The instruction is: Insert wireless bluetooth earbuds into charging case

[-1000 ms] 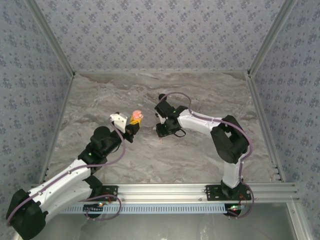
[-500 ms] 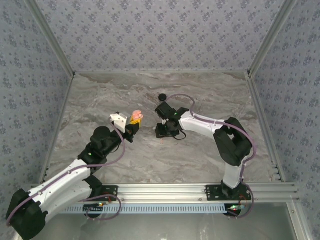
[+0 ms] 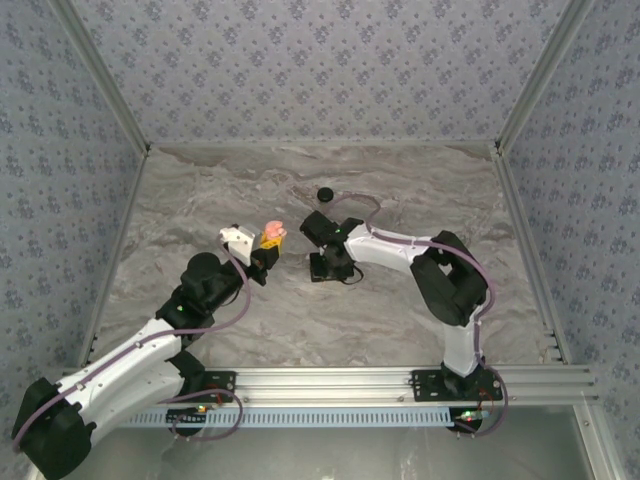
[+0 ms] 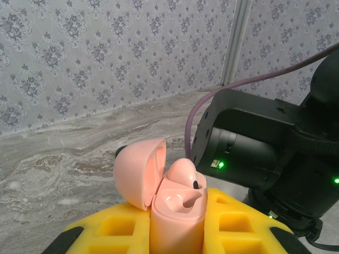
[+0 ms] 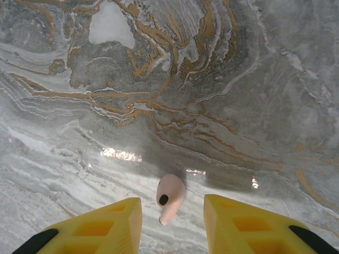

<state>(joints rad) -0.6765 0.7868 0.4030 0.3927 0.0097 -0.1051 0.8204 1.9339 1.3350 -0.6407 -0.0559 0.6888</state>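
While left gripper (image 4: 177, 235) clamps charging case (image 4: 176, 209), right gripper (image 5: 172, 222), released, flanks earbud (image 5: 170, 198); both well off walls (image 3: 320, 70).

Grey marbled tabletop (image 3: 190, 210), walled on three sides by floral-patterned panels (image 3: 320, 70). Small black round puck (image 3: 324, 193) lies toward the far edge. Aluminium rail (image 3: 330, 380) along near edge.

Smooth pink plastic charging case (image 4: 175, 214), smooth pink plastic earbud (image 5: 170, 196), glossy marble-look table (image 5: 238, 79), matt metal rail (image 3: 320, 380)
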